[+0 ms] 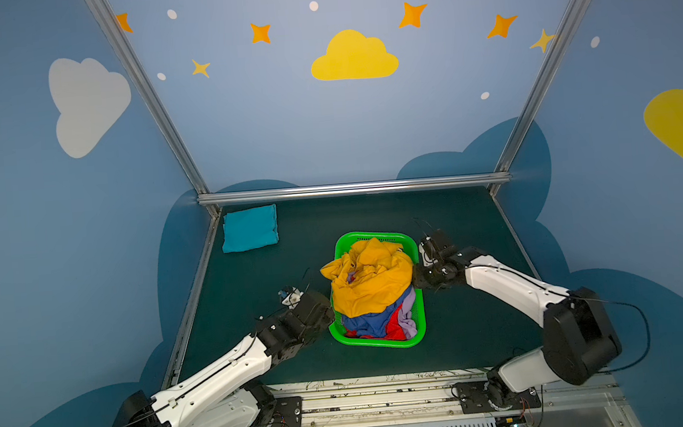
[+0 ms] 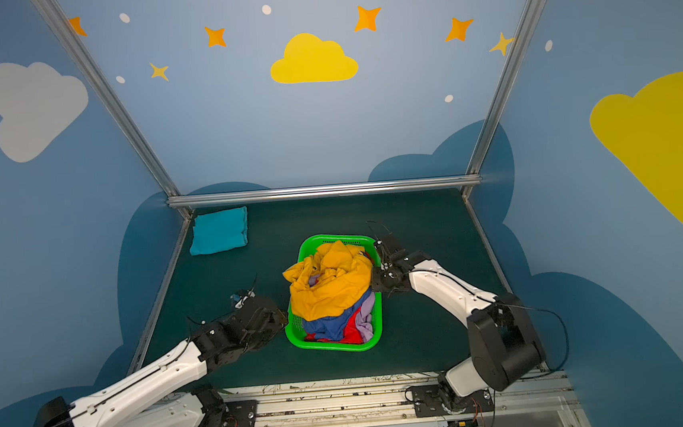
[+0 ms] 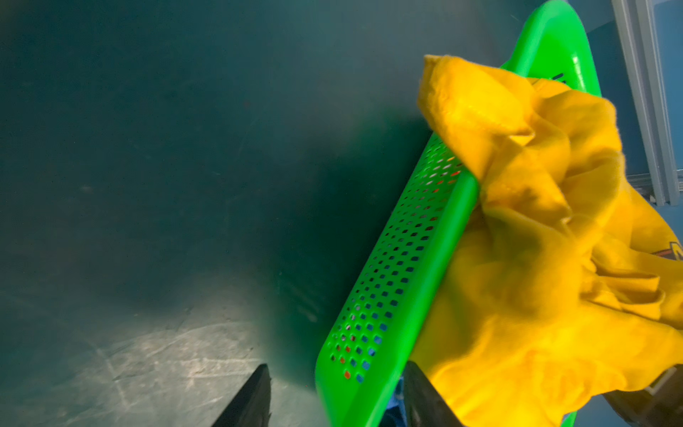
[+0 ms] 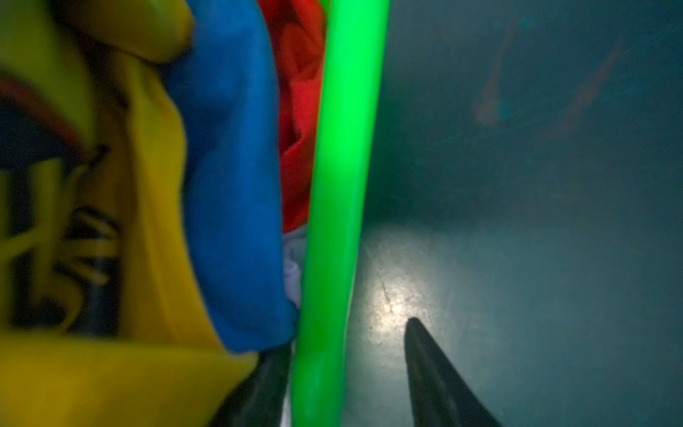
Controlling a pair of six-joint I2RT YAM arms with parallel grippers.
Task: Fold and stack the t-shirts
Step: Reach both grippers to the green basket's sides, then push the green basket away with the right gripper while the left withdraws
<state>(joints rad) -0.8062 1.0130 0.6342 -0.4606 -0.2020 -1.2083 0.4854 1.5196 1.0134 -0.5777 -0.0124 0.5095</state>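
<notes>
Yellow t-shirt [image 3: 517, 295] seemingly against left gripper [image 3: 337, 369]

**Layout on bench [image 1: 465, 330]**

Centre: basket [image 1: 368, 235] w/ tees [image 1: 376, 326] heaped in it. Over the rest lies top tee [image 1: 372, 279], spilling past left rim. Far-left corner: folded tee [image 1: 250, 229], alone, well apart from basket. At basket's left wall, left claw [image 3: 336, 366] straddles it; right claw [image 4: 347, 340] straddles right rim.

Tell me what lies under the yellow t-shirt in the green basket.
Under the yellow t-shirt, a blue shirt, a red shirt and a lavender shirt show in the basket. Anything deeper is covered.
</notes>
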